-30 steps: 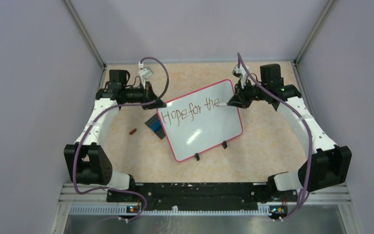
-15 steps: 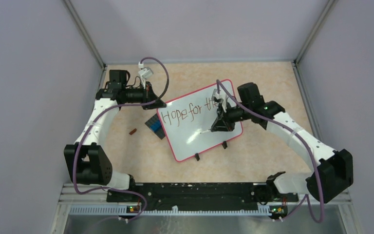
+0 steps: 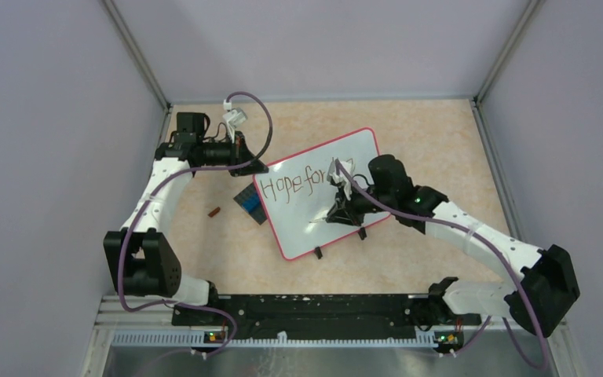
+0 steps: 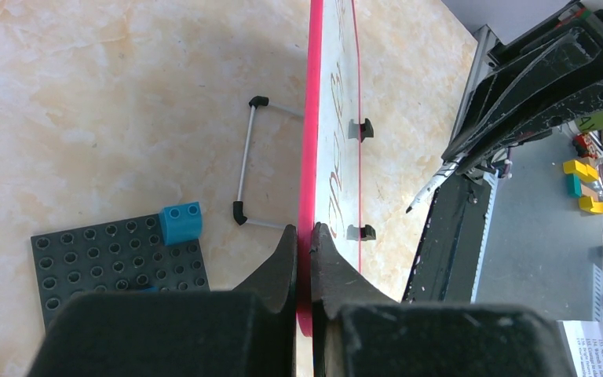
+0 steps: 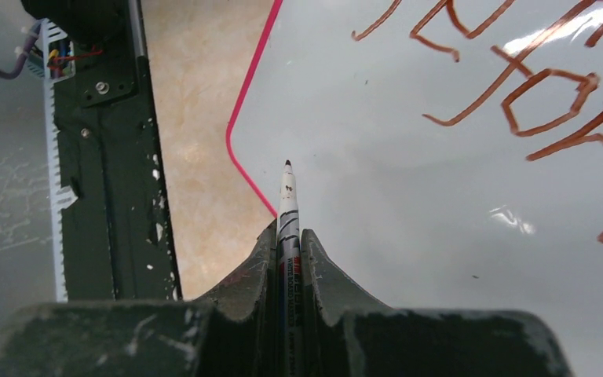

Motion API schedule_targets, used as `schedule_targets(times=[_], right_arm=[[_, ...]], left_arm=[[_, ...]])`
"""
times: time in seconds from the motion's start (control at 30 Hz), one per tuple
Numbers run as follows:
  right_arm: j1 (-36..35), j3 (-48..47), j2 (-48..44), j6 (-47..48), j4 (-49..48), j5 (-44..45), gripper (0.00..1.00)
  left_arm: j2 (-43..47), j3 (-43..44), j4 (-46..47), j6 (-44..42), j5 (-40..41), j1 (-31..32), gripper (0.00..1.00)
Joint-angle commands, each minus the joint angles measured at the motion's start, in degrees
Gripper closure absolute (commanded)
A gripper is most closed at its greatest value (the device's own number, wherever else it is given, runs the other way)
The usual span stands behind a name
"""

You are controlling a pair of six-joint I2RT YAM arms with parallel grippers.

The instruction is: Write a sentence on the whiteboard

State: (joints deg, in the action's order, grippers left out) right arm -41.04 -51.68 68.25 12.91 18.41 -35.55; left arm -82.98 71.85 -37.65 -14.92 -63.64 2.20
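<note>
The whiteboard, red-framed, stands tilted at mid-table. The sentence reads "Hope for" along its top; my right arm covers whatever follows. My left gripper is shut on the board's upper left edge, and the left wrist view shows the red frame pinched in that gripper. My right gripper is shut on a white marker, whose dark tip points at the blank lower part of the whiteboard, below the sentence. Whether the tip touches is unclear.
A dark studded baseplate with a blue brick lies behind the board's left end. A small red-brown cap lies left of it. The board's wire stand and black feet rest on the table. A black rail runs along the near edge.
My right arm swung from the board's upper right, at the end of "the", down and left to the blank lower middle, still holding the marker. The left arm and board stayed put.
</note>
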Motion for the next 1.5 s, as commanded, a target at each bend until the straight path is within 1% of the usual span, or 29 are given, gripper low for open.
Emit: schedule_targets(times=[0.0,0.23,0.37,0.87,1.47], right_arm=[[-2.8,-0.4,0.0,-1.0,-7.5,6.5,1.00],[-6.5,-1.6,3.2,-0.3,-9.7,10.5,1.00],[-7.0,-1.8,4.1,-0.6,-11.0,12.1,1.00],[-7.0,-3.7,7.9,-0.1,-11.8,13.1,1.00],[-7.0,0.5,8.2,1.2,-9.0,12.6,1.00]], left_arm=[[-1.3,-1.1,-1.2,-1.9,4.3,1.1,1.00],[-1.0,-1.0,-1.5,-2.0,4.8,1.1,1.00],[-0.8,-1.0,-1.6,-2.2,4.7,1.1,1.00],[-0.6,-1.2,-1.9,-2.7,4.7,1.1,1.00],[-0.5,-1.4,-2.0,-3.4,5.0,1.1,1.00]])
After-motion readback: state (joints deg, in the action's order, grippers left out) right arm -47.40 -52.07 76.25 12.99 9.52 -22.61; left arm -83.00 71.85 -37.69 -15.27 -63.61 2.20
